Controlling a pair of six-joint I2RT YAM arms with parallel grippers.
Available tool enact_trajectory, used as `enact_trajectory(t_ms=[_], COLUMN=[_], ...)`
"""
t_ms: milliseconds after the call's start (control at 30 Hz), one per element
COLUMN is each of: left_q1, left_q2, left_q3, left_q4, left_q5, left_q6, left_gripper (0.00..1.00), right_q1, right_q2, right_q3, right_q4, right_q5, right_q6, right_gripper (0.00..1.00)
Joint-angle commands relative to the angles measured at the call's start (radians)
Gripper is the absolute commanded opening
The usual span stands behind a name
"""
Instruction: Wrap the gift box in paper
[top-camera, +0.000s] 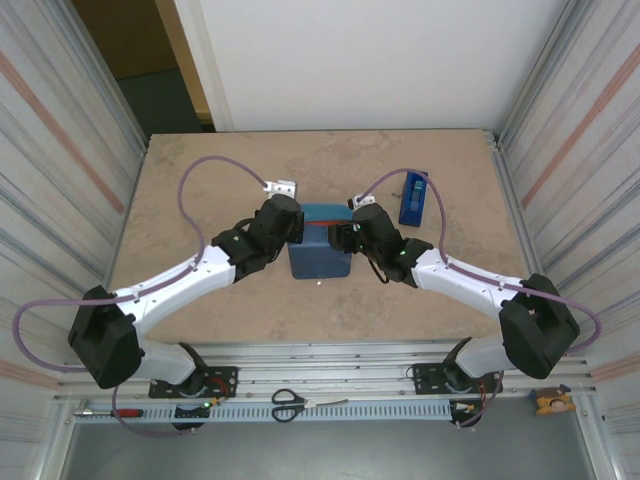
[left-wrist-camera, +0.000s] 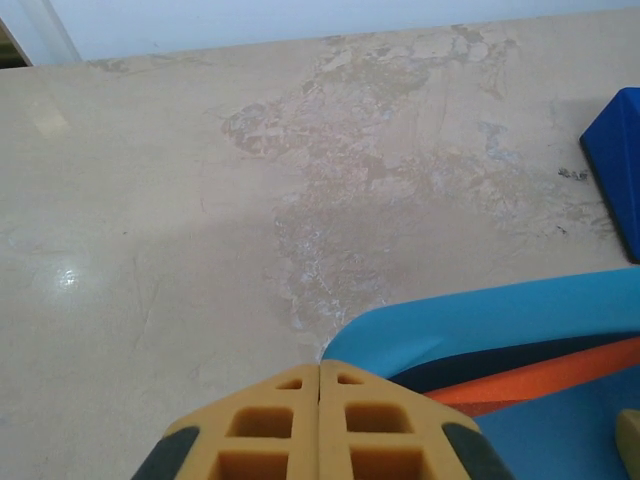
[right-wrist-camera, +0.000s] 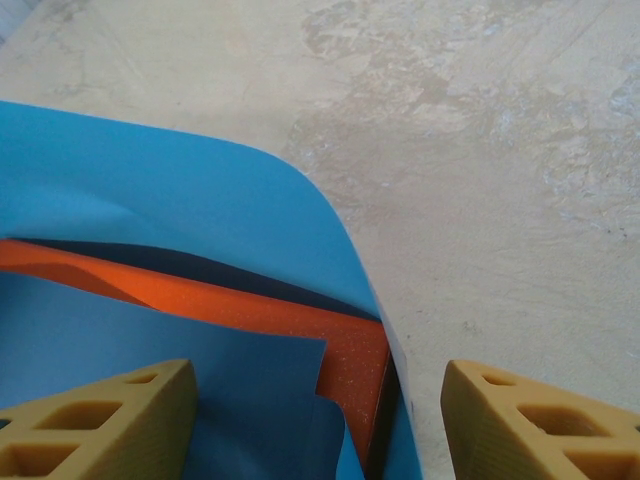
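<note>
The left gripper (left-wrist-camera: 320, 400) is by the left side of the gift box (left-wrist-camera: 560, 375). Its jaws are pressed together and hold nothing. The gift box sits near the middle of the bench (top-camera: 200, 180), with the paper (top-camera: 320, 258) folded loosely over it. The paper looks thin, light and floppy, so I think it pops open if let go. The box looks light and stiff. The loose flap by the box corner seems a good place to pinch. The right gripper (right-wrist-camera: 318, 368) has its jaws apart around that corner. A blue tape dispenser (top-camera: 413, 198) lies toward the right edge.

blue paper (right-wrist-camera: 190, 200), orange gift box (right-wrist-camera: 350, 350)
</note>
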Motion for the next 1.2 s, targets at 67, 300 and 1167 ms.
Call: enact_trajectory(t_ms=[67,300,1167], left_q1=[0.005,0.097,0.137], left_q2=[-0.072,-0.127,0.045], left_q3=[0.053,-0.012,-0.104], left_q4=[-0.013,-0.05,-0.063], left_q5=[0.029,0.336,0.37], left_q6=[0.03,0.04,-0.007], left_gripper=[0.41,0.92,0.84], right_q1=[0.01,0.008,-0.045], right_q2=[0.027,0.022,-0.032], right_q3=[-0.005,0.018,0.192], right_q4=[-0.151,-0.16,-0.227], right_q5=[0.016,0.008,-0.158], right_q6=[-0.001,-0.005,-0.059], right_gripper=[0.65,0.66,0.71])
